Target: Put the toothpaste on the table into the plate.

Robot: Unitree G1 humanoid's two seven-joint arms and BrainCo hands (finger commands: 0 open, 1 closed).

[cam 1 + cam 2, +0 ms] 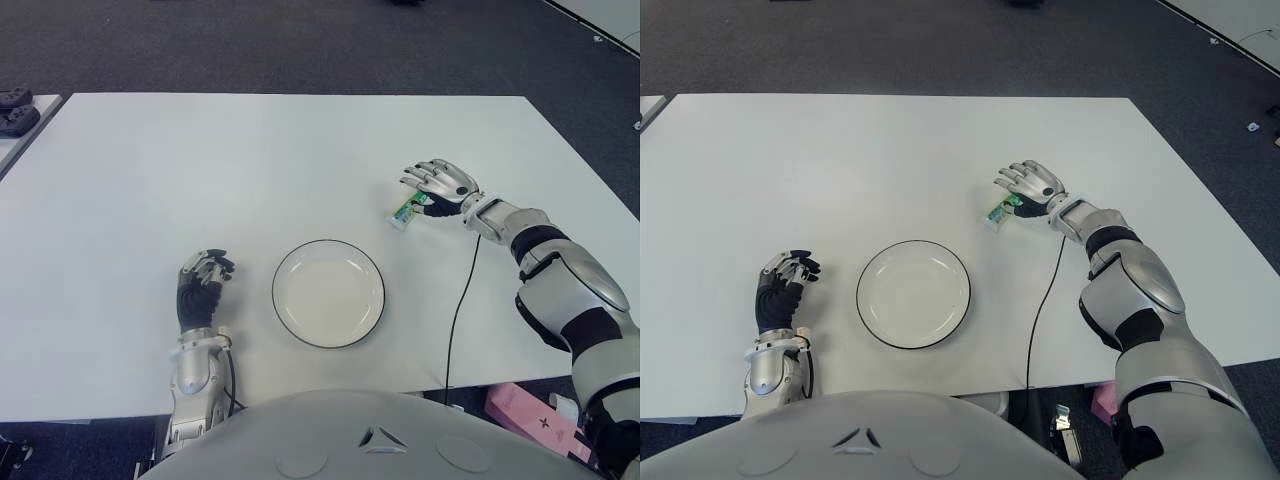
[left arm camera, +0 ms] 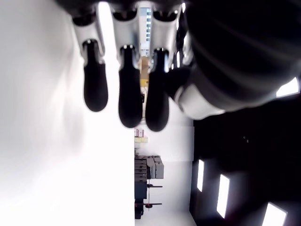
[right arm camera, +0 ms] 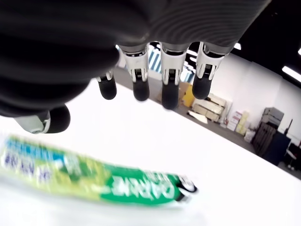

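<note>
I see a white counter on a dark carpet floor, and a white plate with a dark rim lies near its front edge. My right robot hand is over the green toothpaste, which lies flat on the counter beyond the plate to the right; the fingers are spread and hold nothing. My left robot hand shows left of the plate with fingers loosely bent, empty. The hand hides part of the tube from above.
</note>
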